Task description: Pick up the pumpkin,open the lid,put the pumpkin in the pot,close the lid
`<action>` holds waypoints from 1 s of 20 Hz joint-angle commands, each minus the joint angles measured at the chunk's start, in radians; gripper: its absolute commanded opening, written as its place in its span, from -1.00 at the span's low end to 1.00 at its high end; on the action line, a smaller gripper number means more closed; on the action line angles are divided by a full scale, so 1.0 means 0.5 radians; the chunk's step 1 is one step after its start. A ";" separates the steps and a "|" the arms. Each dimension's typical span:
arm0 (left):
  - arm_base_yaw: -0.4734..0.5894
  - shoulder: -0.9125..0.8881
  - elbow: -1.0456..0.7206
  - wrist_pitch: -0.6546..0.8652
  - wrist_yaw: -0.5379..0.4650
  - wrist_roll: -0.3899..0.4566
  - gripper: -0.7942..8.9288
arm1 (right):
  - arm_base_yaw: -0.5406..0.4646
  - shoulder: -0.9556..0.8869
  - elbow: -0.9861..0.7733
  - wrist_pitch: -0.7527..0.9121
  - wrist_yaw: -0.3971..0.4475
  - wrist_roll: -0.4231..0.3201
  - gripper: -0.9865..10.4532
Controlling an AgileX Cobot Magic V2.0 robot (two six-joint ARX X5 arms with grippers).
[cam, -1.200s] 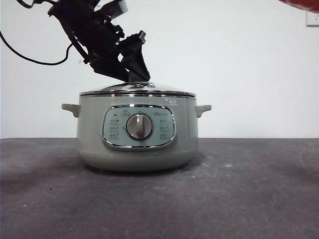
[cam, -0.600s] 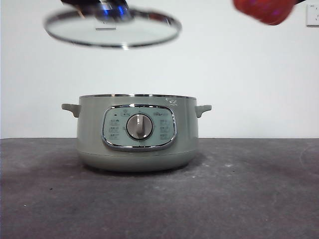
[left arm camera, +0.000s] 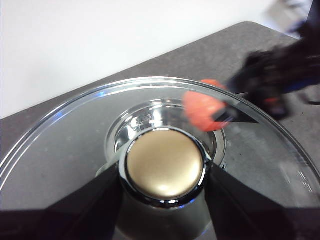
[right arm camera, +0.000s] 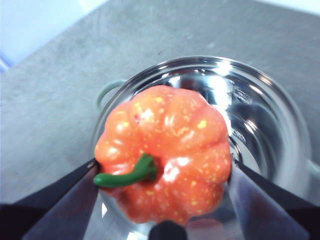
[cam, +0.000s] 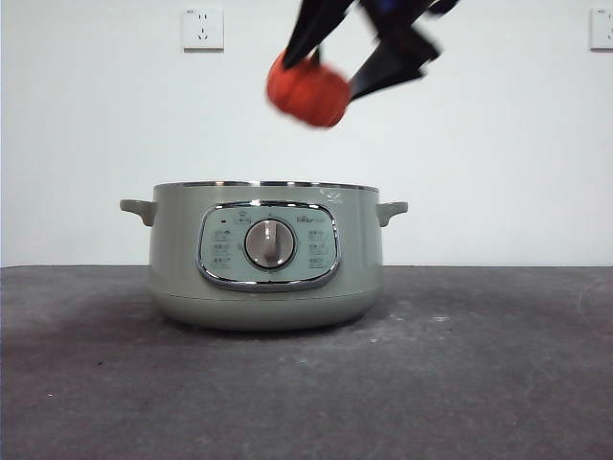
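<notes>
The sage-green pot (cam: pixel 266 287) stands open on the dark table, its steel inside showing in the right wrist view as the pot (right arm camera: pixel 265 120). The orange pumpkin (cam: pixel 308 91) hangs above the pot's rim, with my right gripper (cam: pixel 322 79) shut on it from above. In its own view the right gripper (right arm camera: pixel 164 169) clamps the pumpkin (right arm camera: pixel 175 135) over the pot's opening. My left gripper (left arm camera: pixel 164 174) is shut on the knob (left arm camera: pixel 165 162) of the glass lid (left arm camera: pixel 70 140), held in the air; through the glass show the pumpkin (left arm camera: pixel 202 110) and the right gripper (left arm camera: pixel 275 75). The front view does not show the lid.
Two white wall sockets (cam: pixel 202 29) (cam: pixel 601 29) are on the wall behind. The dark grey table (cam: pixel 479 383) stretches around the pot. Small handles (cam: pixel 136 208) stick out from the pot's sides.
The left gripper lifted the lid off the pot and up out of the front view. The right gripper brought the pumpkin leftward and down to above the open pot.
</notes>
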 commanded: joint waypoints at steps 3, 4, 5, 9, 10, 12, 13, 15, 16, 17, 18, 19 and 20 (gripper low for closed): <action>0.003 -0.125 0.007 0.024 0.003 -0.051 -0.85 | 0.043 0.481 0.324 0.010 0.118 -0.104 -0.85; 0.003 -0.126 0.007 0.021 0.005 -0.053 -0.85 | 0.053 0.559 0.370 0.009 0.143 -0.143 -0.85; 0.003 -0.126 0.007 0.011 0.007 -0.060 -0.85 | 0.056 0.625 0.396 0.018 0.170 -0.163 -0.85; 0.003 -0.125 0.007 -0.017 0.021 -0.061 -0.85 | 0.069 0.777 0.397 0.049 0.230 -0.224 -0.85; 0.003 -0.125 0.007 -0.012 0.021 -0.061 -0.85 | 0.069 0.800 0.397 0.041 0.230 -0.224 -0.85; 0.003 -0.125 0.007 -0.016 0.021 -0.061 -0.85 | 0.086 0.837 0.397 0.030 0.242 -0.233 -0.85; 0.003 -0.125 0.007 -0.018 0.021 -0.061 -0.85 | 0.095 0.846 0.397 0.018 0.266 -0.259 -0.85; 0.003 -0.125 0.007 -0.018 0.022 -0.061 -0.85 | 0.118 0.861 0.397 -0.024 0.266 -0.320 -0.85; 0.003 -0.125 0.007 -0.017 0.023 -0.061 -0.85 | 0.130 0.864 0.397 -0.040 0.267 -0.326 -0.81; 0.003 -0.125 0.007 -0.018 0.023 -0.061 -0.85 | 0.134 0.864 0.397 -0.054 0.266 -0.327 -0.71; 0.003 -0.125 0.007 -0.018 0.024 -0.061 -0.85 | 0.136 0.864 0.397 -0.060 0.269 -0.328 -0.50; 0.003 -0.125 0.007 -0.021 0.024 -0.061 -0.85 | 0.136 0.864 0.397 -0.063 0.276 -0.326 -0.25; 0.003 -0.125 0.007 -0.027 0.024 -0.061 -0.85 | 0.136 0.864 0.397 -0.063 0.289 -0.310 0.02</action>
